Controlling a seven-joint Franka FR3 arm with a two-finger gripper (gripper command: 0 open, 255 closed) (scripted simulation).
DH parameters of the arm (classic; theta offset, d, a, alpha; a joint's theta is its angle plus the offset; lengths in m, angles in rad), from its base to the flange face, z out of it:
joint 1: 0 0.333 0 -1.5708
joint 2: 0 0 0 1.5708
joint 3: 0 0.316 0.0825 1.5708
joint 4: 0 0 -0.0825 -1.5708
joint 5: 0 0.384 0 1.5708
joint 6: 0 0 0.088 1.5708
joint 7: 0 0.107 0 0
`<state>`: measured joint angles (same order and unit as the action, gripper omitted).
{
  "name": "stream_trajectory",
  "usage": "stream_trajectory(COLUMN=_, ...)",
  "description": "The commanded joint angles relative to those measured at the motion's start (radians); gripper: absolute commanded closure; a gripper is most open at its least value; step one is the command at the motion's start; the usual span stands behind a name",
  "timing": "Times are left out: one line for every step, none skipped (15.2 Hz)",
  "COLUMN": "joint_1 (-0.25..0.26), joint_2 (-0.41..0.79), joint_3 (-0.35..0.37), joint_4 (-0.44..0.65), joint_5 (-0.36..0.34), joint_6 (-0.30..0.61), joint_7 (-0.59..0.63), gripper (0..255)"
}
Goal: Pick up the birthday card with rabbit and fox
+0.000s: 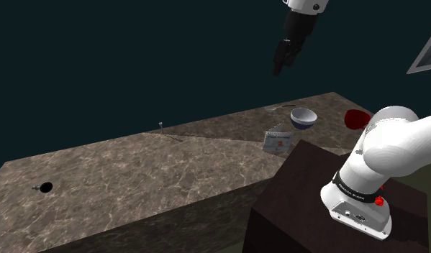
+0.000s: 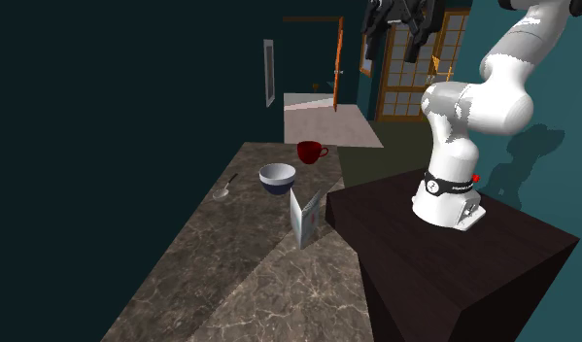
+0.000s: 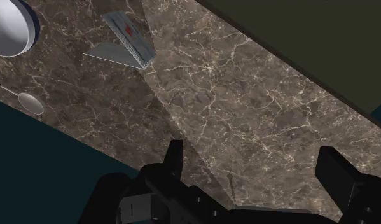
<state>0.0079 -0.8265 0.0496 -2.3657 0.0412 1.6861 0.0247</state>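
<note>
Approach step: the gripper (image 1: 280,66) hangs released at the shoulder view's upper right, well above the desk (image 1: 134,172). Next it must descend onto the card (image 1: 277,139) standing beside the bowl (image 1: 303,118).

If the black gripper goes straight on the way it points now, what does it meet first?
Most likely the bare brown marbled countertop: the open black gripper aims beside the folded pale card, not at it, though depth is hard to judge.

A home, with stone counter (image 2: 230,282), bowl (image 2: 277,177), mug (image 2: 311,151)
</note>
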Motion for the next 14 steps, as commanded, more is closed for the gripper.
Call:
stream_trajectory(joint_1=0.000, joint_2=0.000, joint_3=0.000, joint_4=0.000, joint_5=0.000, joint_6=0.000, joint_7=0.000, gripper=0)
stream_trajectory(joint_1=0.002, joint_2=-0.009, joint_3=-0.012, joint_4=-0.036, joint_5=-0.008, joint_6=0.023, joint_7=-0.025, gripper=0)
stream_trajectory(joint_1=0.004, joint_2=-0.017, joint_3=-0.024, joint_4=-0.070, joint_5=-0.017, joint_6=0.046, joint_7=-0.050, gripper=0)
stream_trajectory(joint_1=0.005, joint_2=-0.024, joint_3=-0.037, joint_4=-0.104, joint_5=-0.026, joint_6=0.070, joint_7=-0.076, gripper=0)
stream_trajectory(joint_1=0.006, joint_2=-0.030, joint_3=-0.050, joint_4=-0.137, joint_5=-0.035, joint_6=0.094, joint_7=-0.101, gripper=0)
stream_trajectory(joint_1=0.006, joint_2=-0.034, joint_3=-0.064, joint_4=-0.168, joint_5=-0.045, joint_6=0.119, joint_7=-0.126, gripper=0)
stream_trajectory(joint_1=0.006, joint_2=-0.037, joint_3=-0.078, joint_4=-0.199, joint_5=-0.056, joint_6=0.144, joint_7=-0.151, gripper=0)
stream_trajectory(joint_1=0.005, joint_2=-0.038, joint_3=-0.092, joint_4=-0.228, joint_5=-0.067, joint_6=0.170, joint_7=-0.177, gripper=0)
stream_trajectory(joint_1=0.004, joint_2=-0.038, joint_3=-0.107, joint_4=-0.257, joint_5=-0.078, joint_6=0.196, joint_7=-0.203, gripper=0)
stream_trajectory(joint_1=0.002, joint_2=-0.035, joint_3=-0.122, joint_4=-0.284, joint_5=-0.090, joint_6=0.223, joint_7=-0.228, gripper=0)
stream_trajectory(joint_1=0.000, joint_2=-0.031, joint_3=-0.138, joint_4=-0.310, joint_5=-0.103, joint_6=0.251, joint_7=-0.254, gripper=0)
stream_trajectory(joint_1=-0.003, joint_2=-0.025, joint_3=-0.154, joint_4=-0.335, joint_5=-0.116, joint_6=0.280, joint_7=-0.280, gripper=0)
stream_trajectory(joint_1=-0.007, joint_2=-0.016, joint_3=-0.170, joint_4=-0.359, joint_5=-0.129, joint_6=0.310, joint_7=-0.306, gripper=0)
stream_trajectory(joint_1=-0.010, joint_2=-0.006, joint_3=-0.187, joint_4=-0.381, joint_5=-0.143, joint_6=0.341, joint_7=-0.333, gripper=0)
